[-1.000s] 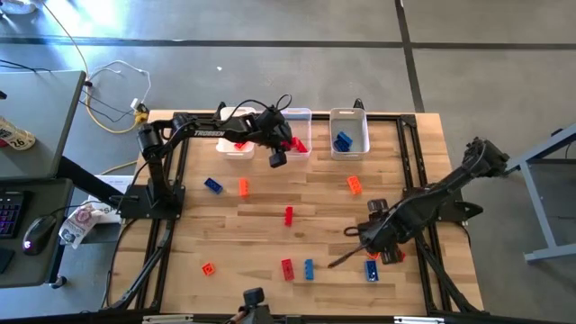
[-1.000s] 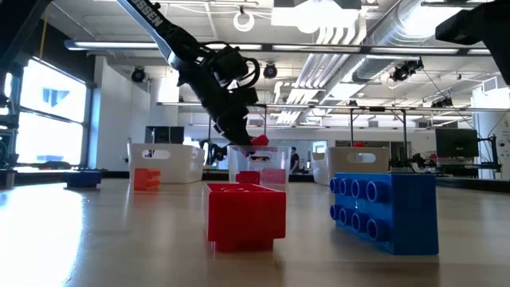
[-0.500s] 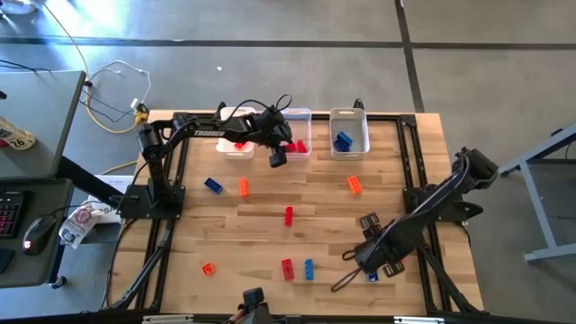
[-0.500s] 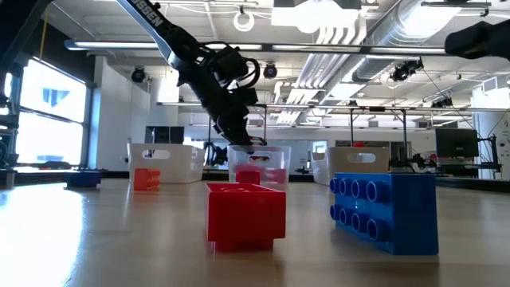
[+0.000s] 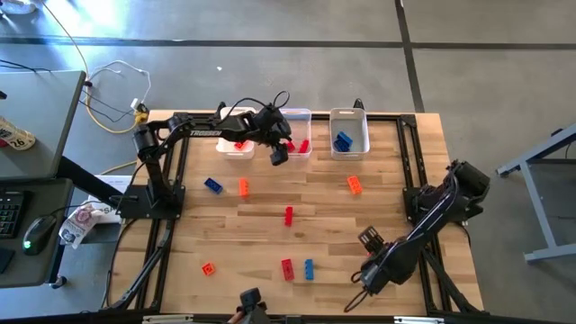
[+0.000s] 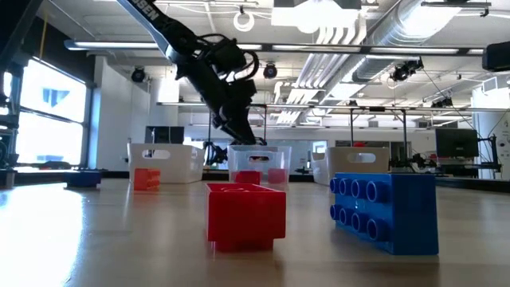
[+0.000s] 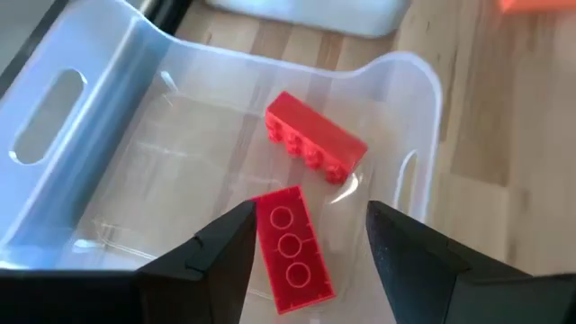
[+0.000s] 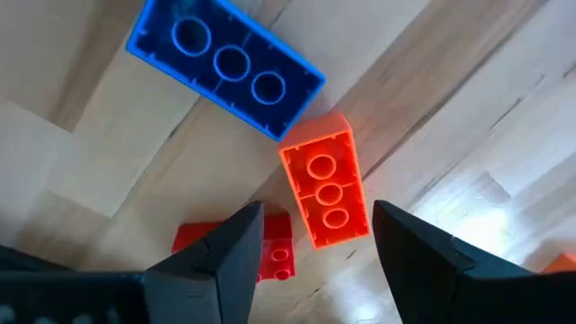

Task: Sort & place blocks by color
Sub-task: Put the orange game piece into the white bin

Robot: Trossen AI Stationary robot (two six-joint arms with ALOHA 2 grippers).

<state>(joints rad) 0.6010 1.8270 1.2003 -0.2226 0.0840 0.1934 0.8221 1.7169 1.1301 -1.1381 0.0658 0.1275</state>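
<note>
**Red bricks in middle bin; left jaws parted and empty**

Red plastic bricks, two of them point(image 7: 313, 142) point(image 7: 290, 249), lie inside the translucent middle bin point(image 7: 99, 108), each rectangular with a row of three studs. Their long axes differ: one lies on its side with studs facing sideways, the other flat with studs up, angled to the first. The left gripper point(image 7: 306, 247) hangs just above this bin with its fingers apart and nothing between them. White lettering on the left arm point(image 5: 207, 133) reads "TROSSEN". The right gripper point(image 8: 315, 243) hovers near the table's front right, fingers spread and empty, over a blue brick point(image 8: 225, 65), an orange brick point(image 8: 326, 191) and a red brick point(image 8: 274, 252). Blue and orange bricks touch at a corner.
</note>
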